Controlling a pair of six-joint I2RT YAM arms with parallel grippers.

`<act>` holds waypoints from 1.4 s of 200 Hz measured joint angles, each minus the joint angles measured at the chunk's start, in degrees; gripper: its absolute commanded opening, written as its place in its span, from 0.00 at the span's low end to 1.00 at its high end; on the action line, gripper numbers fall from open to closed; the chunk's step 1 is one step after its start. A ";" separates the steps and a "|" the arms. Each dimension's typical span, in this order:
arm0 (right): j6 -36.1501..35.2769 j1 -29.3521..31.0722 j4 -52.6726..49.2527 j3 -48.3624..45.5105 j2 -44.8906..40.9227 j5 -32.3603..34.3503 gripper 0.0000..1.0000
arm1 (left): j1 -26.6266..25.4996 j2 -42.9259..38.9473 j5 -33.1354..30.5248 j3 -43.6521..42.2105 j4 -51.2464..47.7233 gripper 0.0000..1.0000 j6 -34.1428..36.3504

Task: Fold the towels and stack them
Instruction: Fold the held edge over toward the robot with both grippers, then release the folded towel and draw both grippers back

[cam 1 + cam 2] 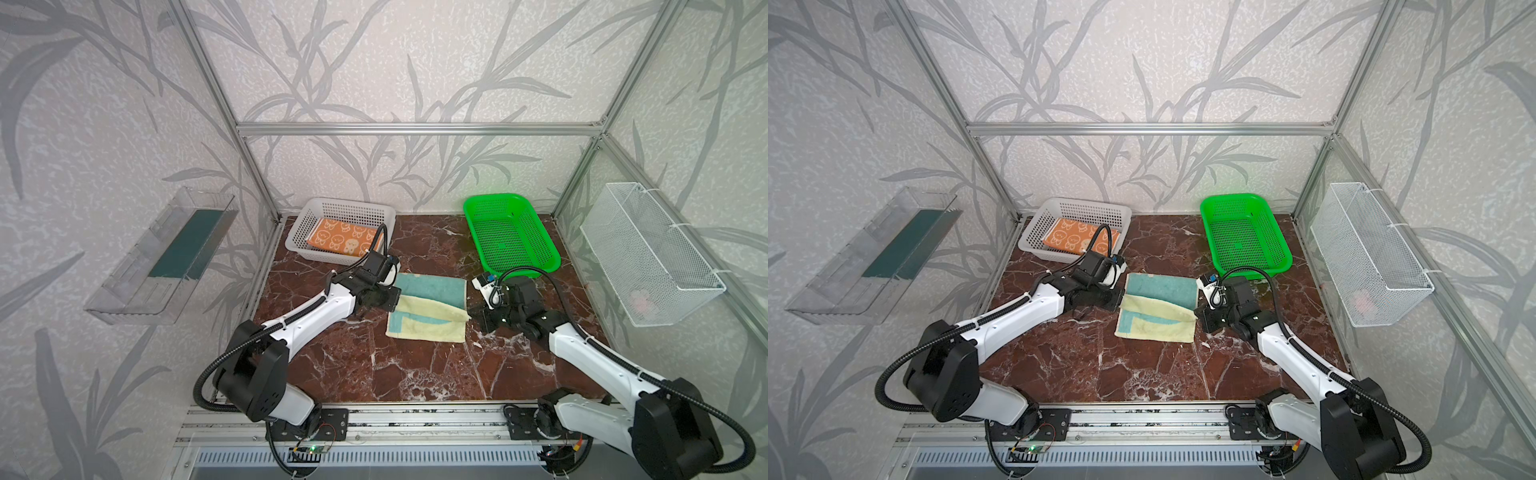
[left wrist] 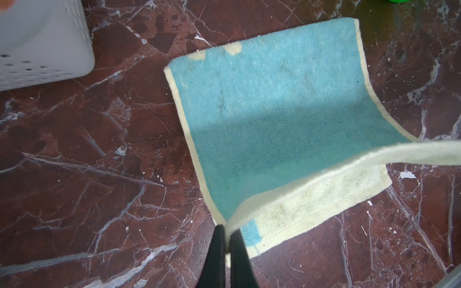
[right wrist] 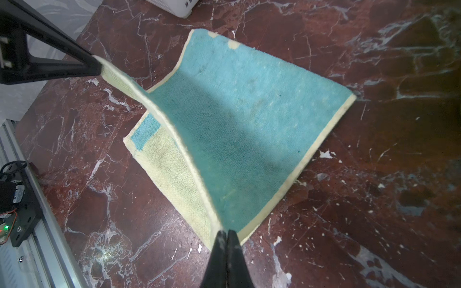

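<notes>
In both top views the yellow towel (image 1: 428,328) lies on the middle of the surface (image 1: 374,365) between the arms, and the orange towel (image 1: 340,239) is in the white basket (image 1: 345,210); the left wrist view shows the left jaws pinching one raised corner of the yellow towel (image 2: 274,112), the right wrist view the right jaws pinching the other.

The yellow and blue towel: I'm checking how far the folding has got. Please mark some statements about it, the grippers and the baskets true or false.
1. The left gripper and the right gripper are each shut on the yellow and blue towel. True.
2. That towel lies wholly flat. False: the held edge is lifted, with the blue side showing beneath it.
3. The orange towel lies in the white basket. True.
4. The green basket holds a towel. False: no towel is in it.
</notes>
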 measured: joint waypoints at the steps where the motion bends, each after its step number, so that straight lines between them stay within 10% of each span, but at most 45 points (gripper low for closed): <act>1: 0.07 0.02 -0.07 0.07 0.09 0.02 0.00 | 0.00 0.00 0.00 0.00 0.00 0.00 -0.02; 156: 9.46 2.56 0.52 -3.34 4.11 1.03 0.00 | -1.20 3.02 2.97 -3.32 -0.33 0.00 -1.88; 280: 13.51 4.24 2.19 -6.99 4.17 1.01 0.30 | -2.27 -0.33 4.00 -8.66 0.11 0.38 -4.81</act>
